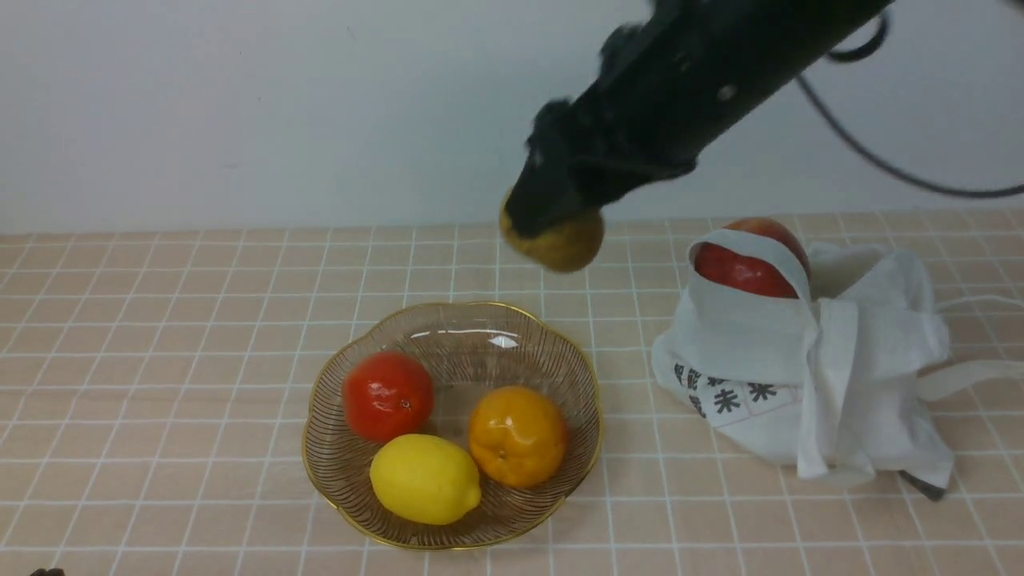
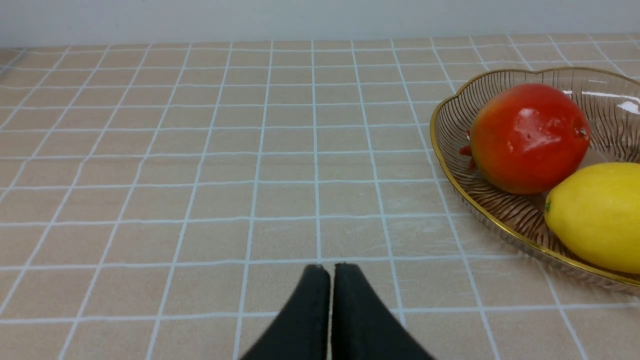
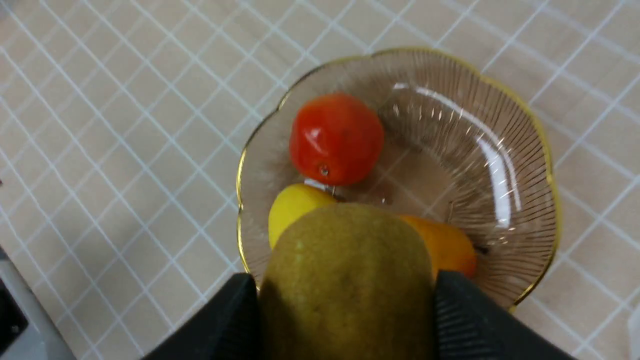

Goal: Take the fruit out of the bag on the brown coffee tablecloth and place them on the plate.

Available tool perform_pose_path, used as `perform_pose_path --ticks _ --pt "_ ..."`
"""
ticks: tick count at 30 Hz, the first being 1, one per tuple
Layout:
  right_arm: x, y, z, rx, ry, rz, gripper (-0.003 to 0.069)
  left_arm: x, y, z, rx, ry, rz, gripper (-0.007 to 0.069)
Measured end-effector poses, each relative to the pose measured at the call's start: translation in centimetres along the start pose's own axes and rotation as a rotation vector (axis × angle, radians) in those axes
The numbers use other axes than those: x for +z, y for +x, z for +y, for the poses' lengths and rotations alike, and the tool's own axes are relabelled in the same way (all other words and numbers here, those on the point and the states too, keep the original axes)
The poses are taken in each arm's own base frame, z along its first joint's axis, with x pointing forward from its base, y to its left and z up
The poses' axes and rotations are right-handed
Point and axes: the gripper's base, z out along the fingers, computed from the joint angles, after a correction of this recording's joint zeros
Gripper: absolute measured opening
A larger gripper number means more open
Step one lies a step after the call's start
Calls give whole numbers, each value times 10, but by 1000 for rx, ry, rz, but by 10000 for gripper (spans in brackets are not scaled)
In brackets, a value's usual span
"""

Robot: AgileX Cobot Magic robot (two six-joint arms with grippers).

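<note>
Right pincer [image 3: 345, 320] pinching the ball [image 1: 564, 244], left pincer [image 2: 330, 280] pressed together, we lower it onto the plate's [image 1: 512, 360] bare 12 o'clock patch before releasing.

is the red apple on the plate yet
No, the red apple sits in the mouth of the bag; the plate holds only the red pomegranate, the orange mandarin and the lemon.

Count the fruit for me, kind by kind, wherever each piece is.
Mandarin: 1
Pomegranate: 1
Apple: 1
Lemon: 1
Brownish ball: 1
Total: 5
</note>
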Motion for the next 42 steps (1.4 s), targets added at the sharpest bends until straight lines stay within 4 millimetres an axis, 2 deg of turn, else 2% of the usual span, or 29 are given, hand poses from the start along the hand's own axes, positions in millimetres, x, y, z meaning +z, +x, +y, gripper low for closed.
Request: perform_pose_path --ticks 1,4,5,8,11,14,17,21,25,28,29,30,31,32,33,36,37,39,40,41,42 --pt "19 -1 0 12 0 18 407 0 0 0 0 0 0 -8" --pt "56 -4 -6 40 15 21 407 0 0 0 0 0 0 -8" --pt "59 -4 -7 42 17 20 407 0 0 0 0 0 0 -8" --pt "98 -4 -22 64 46 17 407 0 0 0 0 0 0 -8" --pt "123 -2 -31 76 61 16 407 0 0 0 0 0 0 -8" --pt "133 0 -35 82 66 18 423 0 0 0 0 0 0 -8" --pt "142 1 -38 87 69 24 505 0 0 0 0 0 0 -8" --pt "144 2 -40 83 76 26 640 0 0 0 0 0 0 -8" --pt "137 2 -39 54 98 46 685 0 0 0 0 0 0 -8" --pt "113 -5 -36 0 139 69 659 0 0 0 0 0 0 -8" --pt "99 -10 -33 -15 163 66 634 0 0 0 0 0 0 -8" --pt "73 -17 -28 -30 204 50 587 0 0 0 0 0 0 -8" --pt "61 -20 -26 -37 224 38 563 0 0 0 0 0 0 -8" --pt "34 -26 -22 -50 276 1 519 0 0 0 0 0 0 -8" --pt "19 -30 -19 -56 299 -28 482 0 0 0 0 0 0 -8" --pt "-67 -38 -1 -77 418 -220 311 0 0 0 0 0 0 -8" --pt "-84 -37 2 -79 447 -256 278 0 0 0 0 0 0 -8" --pt "-137 -28 15 -84 508 -364 173 0 0 0 0 0 0 -8" --pt "-142 -27 16 -80 519 -376 173 0 0 0 0 0 0 -8" --pt "-192 -11 28 -57 568 -482 73 0 0 0 0 0 0 -8" --pt "-196 -9 29 -58 568 -491 65 0 0 0 0 0 0 -8"
